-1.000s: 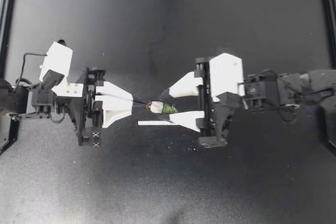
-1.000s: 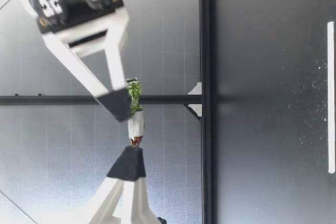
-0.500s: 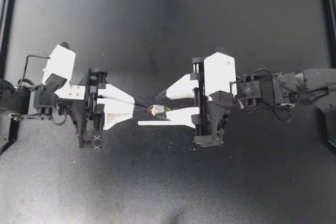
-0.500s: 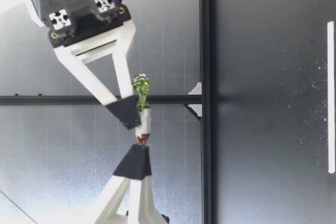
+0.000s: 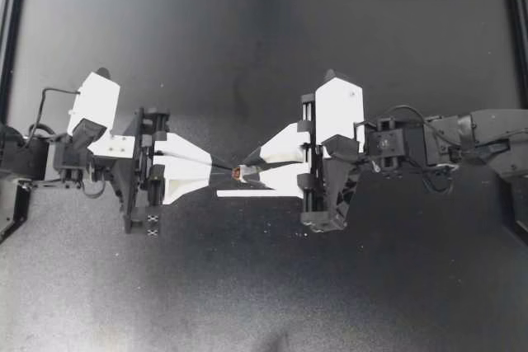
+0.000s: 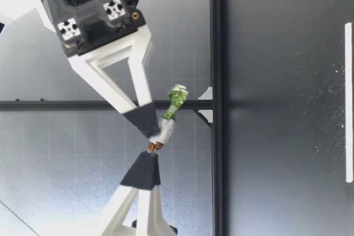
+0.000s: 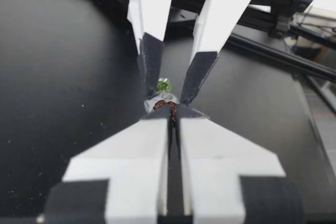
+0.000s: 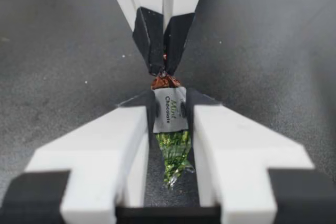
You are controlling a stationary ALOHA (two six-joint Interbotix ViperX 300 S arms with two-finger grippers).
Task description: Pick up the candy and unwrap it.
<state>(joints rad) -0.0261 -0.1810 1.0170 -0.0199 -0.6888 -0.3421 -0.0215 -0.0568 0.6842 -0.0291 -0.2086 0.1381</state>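
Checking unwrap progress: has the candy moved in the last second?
Yes. In the low view the candy has tilted, its green end swung to the right.

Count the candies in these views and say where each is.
1. The candy is held above the table between both grippers: my right gripper shut on its white middle, my left gripper shut on its brown twisted end. No others show.

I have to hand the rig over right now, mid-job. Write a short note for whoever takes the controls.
Left gripper: shut on the brown twisted end of the candy.
Right gripper: shut on the candy's white middle, green end between its fingers.
Candy: in the air above the table, between both grippers.
Done: pickup. To do: unwrapping; the wrapper is still on.
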